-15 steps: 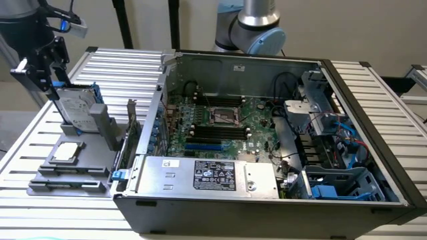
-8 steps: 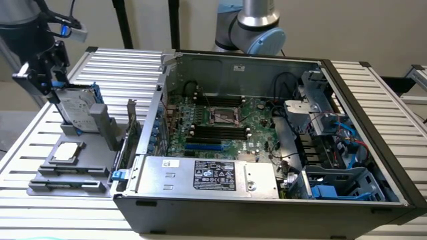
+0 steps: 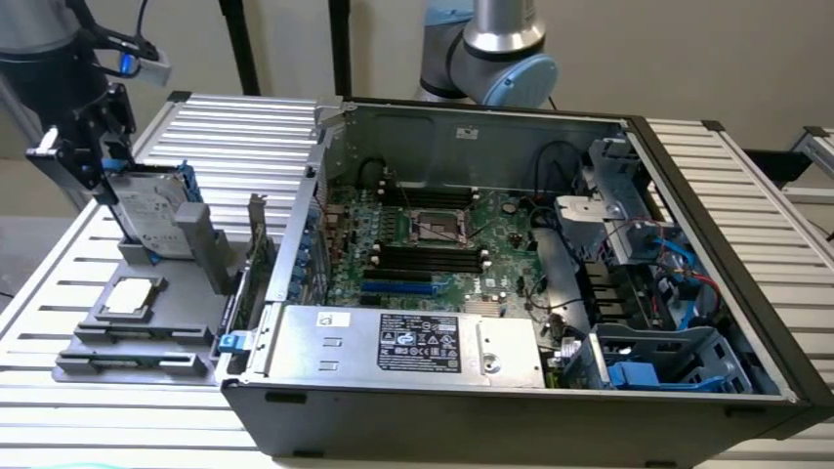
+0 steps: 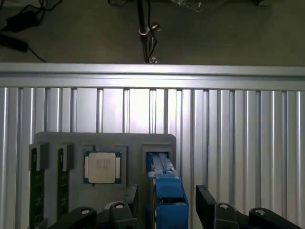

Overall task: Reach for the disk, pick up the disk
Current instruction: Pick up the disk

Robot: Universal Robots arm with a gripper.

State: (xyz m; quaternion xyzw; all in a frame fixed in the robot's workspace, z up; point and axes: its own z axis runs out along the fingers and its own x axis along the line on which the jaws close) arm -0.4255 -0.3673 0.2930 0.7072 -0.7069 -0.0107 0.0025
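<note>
Spanning the scene, the slatted worktop (image 3: 92, 430) carries an open computer case (image 3: 521, 425) and, on the exterior view's left, a grey holder (image 3: 195, 234). The disk (image 3: 156, 215) stands on edge in the holder's slot, which leaves its blue-railed sides free to grasp. The end effector (image 4: 167, 193) straddles its upper end, jaws spread and not clamped. A small square chip (image 3: 131, 296) lies in a neighbouring recess.

We see the disk (image 4: 167, 191) edge-on in the wrist view, so its labelled face is hidden there. Its near end runs out of the frame with the 2 fingers (image 4: 206, 202) flanking it. In the exterior view the grey holder (image 3: 195, 239) covers the disk's lower end and the gripper (image 3: 104, 176) overlaps its upper end. We cannot read its label, nor the print on the chip (image 4: 102, 167). The arm (image 3: 502, 49) is cut off at the exterior view's upper edge.
</note>
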